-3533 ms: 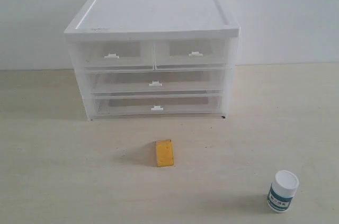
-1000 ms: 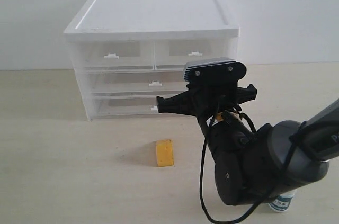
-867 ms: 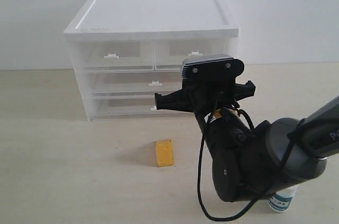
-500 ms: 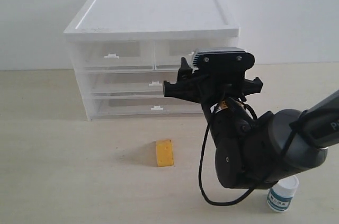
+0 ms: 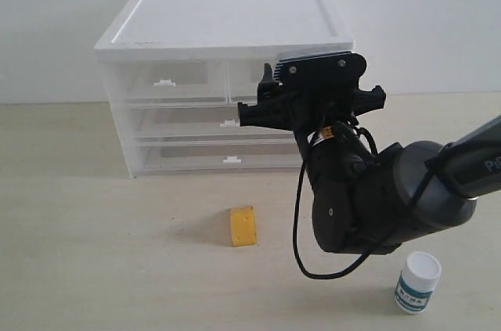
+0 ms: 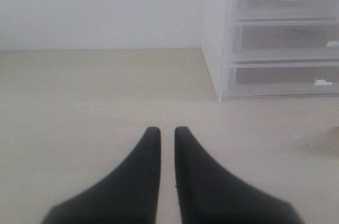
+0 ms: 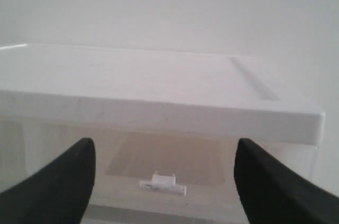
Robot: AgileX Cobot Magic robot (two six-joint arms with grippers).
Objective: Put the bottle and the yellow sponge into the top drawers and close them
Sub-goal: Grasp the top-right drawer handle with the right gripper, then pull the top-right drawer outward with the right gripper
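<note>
Presently, by view.

Exterior view. White-topped plastic cabinet [image 5: 227, 22] with translucent fronts stands on a pale wooden table [image 5: 86, 276]. The two small clear top drawers sit side by side, both closed. The left top drawer [image 5: 168, 80] is in plain sight; the right top drawer is largely hidden behind the black right gripper [image 5: 301, 84]. That gripper hangs level with the top row, seen from behind, pointing at the cabinet front; its opening cannot be read from this side. The other arm does not appear here. Small orange-yellow foam block, the yellow sponge [image 5: 243, 226], lies on the table before the cabinet, near the middle, long axis running toward the cabinet. Squat white plastic bottle [image 5: 418, 282], white cap and blue-teal label, stands upright at the near right, well apart from the sponge. Neither is in a drawer.

Left wrist view. Left gripper [image 6: 163, 131]: fingers close together with only a thin slit between, nothing held, well above the table. The cabinet is ahead and to one side, well apart.

Right wrist view. Right gripper [image 7: 161, 144]: fingers spread wide, empty. Small white tab handle [image 7: 161, 182] of the right top drawer lies straight ahead, centred between the fingers, long axis running across the gap from finger to finger; no contact visible. Judgement: the right arm is far nearer a top drawer, and the coming move turns on advancing squarely onto that tab to pull the drawer open.
</note>
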